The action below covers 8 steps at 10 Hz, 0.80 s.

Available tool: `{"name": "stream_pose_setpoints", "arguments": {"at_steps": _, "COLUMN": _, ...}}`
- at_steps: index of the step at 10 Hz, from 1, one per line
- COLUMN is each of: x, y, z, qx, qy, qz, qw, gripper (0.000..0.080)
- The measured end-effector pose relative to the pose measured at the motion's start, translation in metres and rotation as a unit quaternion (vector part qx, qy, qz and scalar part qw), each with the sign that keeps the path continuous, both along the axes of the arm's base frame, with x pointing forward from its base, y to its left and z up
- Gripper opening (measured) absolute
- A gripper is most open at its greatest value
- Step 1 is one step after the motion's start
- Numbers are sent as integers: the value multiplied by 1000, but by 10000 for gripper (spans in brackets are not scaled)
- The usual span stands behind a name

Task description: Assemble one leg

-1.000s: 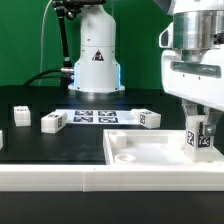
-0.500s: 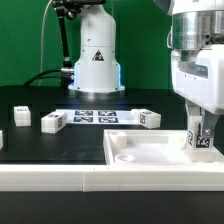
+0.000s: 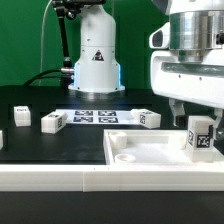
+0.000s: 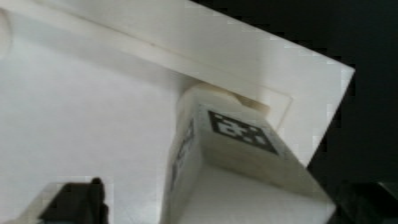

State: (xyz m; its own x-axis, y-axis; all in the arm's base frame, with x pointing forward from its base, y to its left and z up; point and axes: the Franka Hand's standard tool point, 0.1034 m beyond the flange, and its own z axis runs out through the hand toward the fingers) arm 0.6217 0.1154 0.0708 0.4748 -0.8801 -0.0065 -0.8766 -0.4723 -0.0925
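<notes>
One leg [image 3: 200, 138], a small white block with a tag on its face, stands upright in the corner of the white square panel [image 3: 140, 152] at the exterior view's right. My gripper [image 3: 197, 113] hangs just above the leg, open, with its jaws apart and off the block. In the wrist view the leg [image 4: 240, 155] rises from the panel's corner [image 4: 107, 100]. It sits between my dark fingertips [image 4: 75, 200], with a gap to the one that shows. Three more legs lie on the black table [image 3: 21, 116], [image 3: 52, 121], [image 3: 148, 117].
The marker board [image 3: 95, 116] lies flat behind the panel. The robot's white base [image 3: 96, 55] stands at the back in front of a green screen. Another white part shows at the exterior view's left edge [image 3: 2, 140]. A white table rim [image 3: 60, 175] runs along the front.
My gripper has let go of the leg and stayed in place. The leg stays upright in the panel's corner.
</notes>
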Motion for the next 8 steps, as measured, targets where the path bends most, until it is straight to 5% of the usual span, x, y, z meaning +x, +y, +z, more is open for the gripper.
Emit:
{"name": "stream_pose_setpoints", "arguments": {"at_steps": 5, "x": 4, "y": 7, "z": 3, "qx": -22, "qy": -16, "qz": 257, "qw": 966, "gripper": 648}}
{"name": "stream_pose_setpoints", "arguments": {"at_steps": 8, "x": 2, "y": 11, "z": 3, "qx": -47, "qy": -15, "qz": 391, "qw": 919, "gripper": 648}}
